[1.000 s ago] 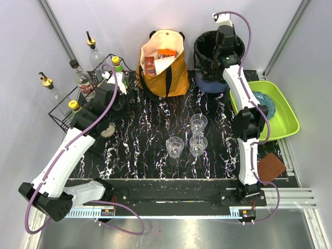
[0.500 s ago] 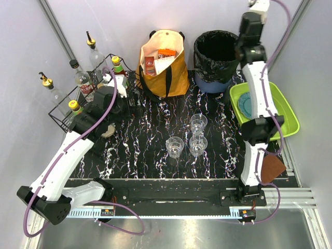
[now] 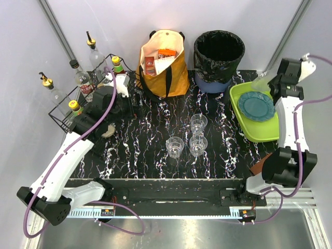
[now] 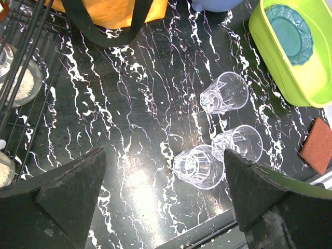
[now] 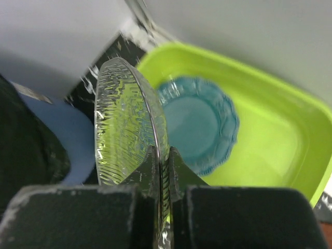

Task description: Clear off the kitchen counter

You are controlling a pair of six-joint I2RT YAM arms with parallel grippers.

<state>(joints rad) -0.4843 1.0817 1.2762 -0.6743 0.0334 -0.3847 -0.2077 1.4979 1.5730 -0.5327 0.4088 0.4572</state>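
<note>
The kitchen counter [image 3: 140, 150] is black with white veins. Three clear glasses [image 3: 197, 145] stand at its middle, also seen in the left wrist view [image 4: 199, 166]. My right gripper [image 5: 161, 161] is shut on the rim of a clear ribbed glass plate [image 5: 124, 119], held on edge above the lime-green tray [image 5: 280, 155], where a teal plate [image 5: 202, 124] lies. From the top, the right gripper [image 3: 272, 85] hangs over the tray's far corner. My left gripper [image 4: 163, 207] is wide open and empty, high above the counter's left part.
A black wire rack [image 3: 67, 111] with bottles stands at far left. An orange tote bag [image 3: 163, 65] and a black bin [image 3: 219, 52] stand at the back. A brown pad [image 4: 317, 145] lies at the counter's near right corner.
My right arm has swung from over the black bin to the right and now holds the glass plate over the green tray. The left arm has barely moved.
</note>
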